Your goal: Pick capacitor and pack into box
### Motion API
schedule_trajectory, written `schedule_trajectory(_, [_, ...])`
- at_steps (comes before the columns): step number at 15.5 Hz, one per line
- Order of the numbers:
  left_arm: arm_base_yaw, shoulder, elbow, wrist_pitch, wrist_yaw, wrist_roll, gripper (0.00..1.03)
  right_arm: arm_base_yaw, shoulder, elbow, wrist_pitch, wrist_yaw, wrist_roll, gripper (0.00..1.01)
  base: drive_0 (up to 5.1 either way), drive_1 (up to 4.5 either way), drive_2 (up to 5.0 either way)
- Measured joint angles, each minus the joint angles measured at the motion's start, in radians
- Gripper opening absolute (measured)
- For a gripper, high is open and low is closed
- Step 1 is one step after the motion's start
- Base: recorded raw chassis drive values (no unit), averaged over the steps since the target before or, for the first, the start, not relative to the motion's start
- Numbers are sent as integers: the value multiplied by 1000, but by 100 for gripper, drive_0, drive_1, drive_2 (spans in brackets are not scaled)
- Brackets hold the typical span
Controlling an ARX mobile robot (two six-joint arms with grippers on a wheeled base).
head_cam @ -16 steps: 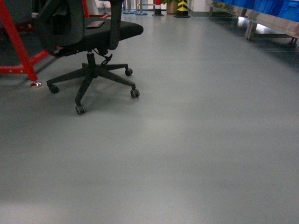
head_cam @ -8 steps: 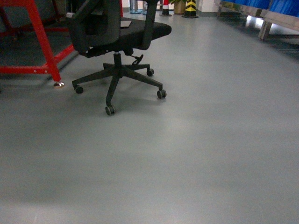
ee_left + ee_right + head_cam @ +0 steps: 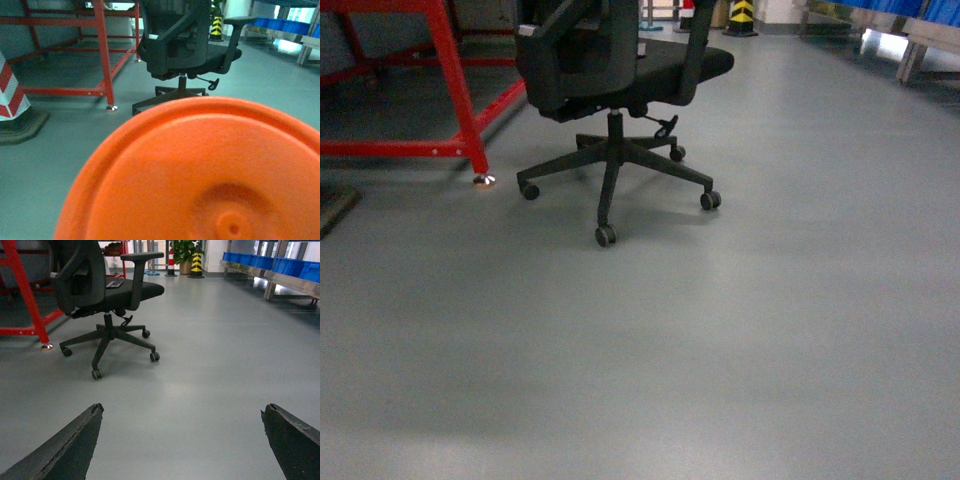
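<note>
Neither the capacitor nor the box shows in any view. A smooth orange round disc (image 3: pixel 200 170) with a raised rim and a small centre boss fills the lower part of the left wrist view and hides the left gripper's jaws. I cannot tell how it is held. My right gripper (image 3: pixel 181 412) is open, its two dark fingertips (image 3: pixel 85 440) wide apart over bare grey floor with nothing between them. Neither arm shows in the head view.
A black office chair (image 3: pixel 610 80) on castors stands ahead to the left, next to a red steel frame (image 3: pixel 460 100). A red-and-white striped cone (image 3: pixel 10 95) sits at far left. Blue bins (image 3: pixel 270 262) line a metal rack at far right.
The head view has swung left: the chair has slid rightward across the picture, and more of the red frame has come into sight on the left.
</note>
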Motion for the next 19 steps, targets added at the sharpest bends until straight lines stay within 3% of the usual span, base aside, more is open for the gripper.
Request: schedule_trajectory(19, [0,0,0,-2,0,0,43,0,0,0,3,0,0,98,-506,235,235])
